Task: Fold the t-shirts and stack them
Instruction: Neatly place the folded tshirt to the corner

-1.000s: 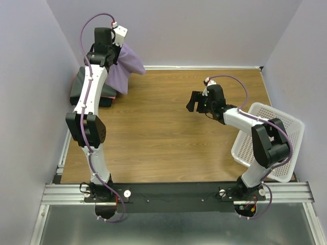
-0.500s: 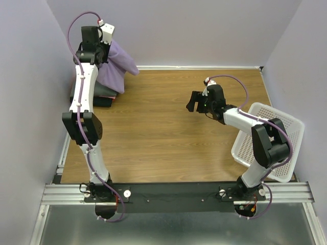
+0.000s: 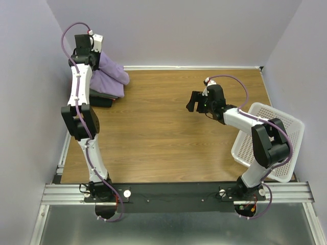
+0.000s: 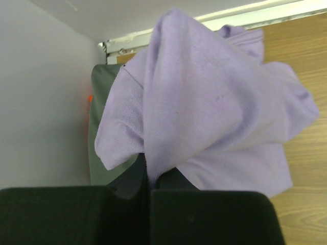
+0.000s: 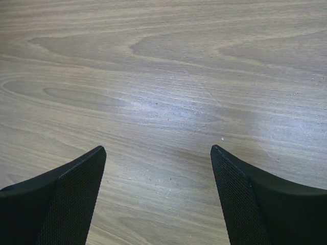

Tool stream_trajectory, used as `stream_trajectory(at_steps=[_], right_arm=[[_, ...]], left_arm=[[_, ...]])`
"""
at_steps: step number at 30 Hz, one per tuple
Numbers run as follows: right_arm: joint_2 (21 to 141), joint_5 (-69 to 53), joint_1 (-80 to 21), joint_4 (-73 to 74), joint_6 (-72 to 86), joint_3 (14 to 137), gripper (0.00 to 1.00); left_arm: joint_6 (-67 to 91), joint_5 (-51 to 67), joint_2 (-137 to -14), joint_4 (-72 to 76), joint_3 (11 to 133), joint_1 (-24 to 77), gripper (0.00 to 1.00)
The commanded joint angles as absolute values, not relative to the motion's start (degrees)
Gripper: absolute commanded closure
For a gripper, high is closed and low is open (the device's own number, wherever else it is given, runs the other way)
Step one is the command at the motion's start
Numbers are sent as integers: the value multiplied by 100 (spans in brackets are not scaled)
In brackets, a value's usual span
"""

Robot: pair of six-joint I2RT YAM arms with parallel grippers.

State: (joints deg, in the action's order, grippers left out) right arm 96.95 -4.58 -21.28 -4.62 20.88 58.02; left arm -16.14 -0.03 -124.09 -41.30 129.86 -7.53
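Observation:
The lavender t-shirt hangs bunched from my left gripper at the far left corner, draping onto the dark grey t-shirt folded on the table. In the left wrist view the lavender t-shirt is pinched between the shut jaws of my left gripper, with the dark grey t-shirt under it. A speck of pinkish-orange cloth shows at the grey shirt's left edge. My right gripper is open and empty over bare wood; it also shows in the right wrist view.
A white plastic mesh basket stands at the table's right edge beside the right arm. The wooden table is walled at the back and both sides.
My left gripper has carried the lavender t-shirt further left and down, and the shirt has come lower over the dark grey shirt. The right arm has not moved.

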Motion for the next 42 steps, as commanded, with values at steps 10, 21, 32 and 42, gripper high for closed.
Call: stream_trajectory(at_steps=[10,21,32,42], right_arm=[[9668,-562,-2109,-475,1951,5757,10],[9624,-571,-2101,-466,1960,5739,9],[9554,-747,-2101,-466,2004,5722,9],[9422,-756,-2101,-466,2021,5660,8]], left_arm=[[-1143,-1280,-12814,-3832,13386,-1265,56],[-545,-1691,-12156,-3138,12746,-1266,28],[-448,-79,-11768,-2312,11180,-45,30],[-71,150,-12533,-2294,11355,141,32]])
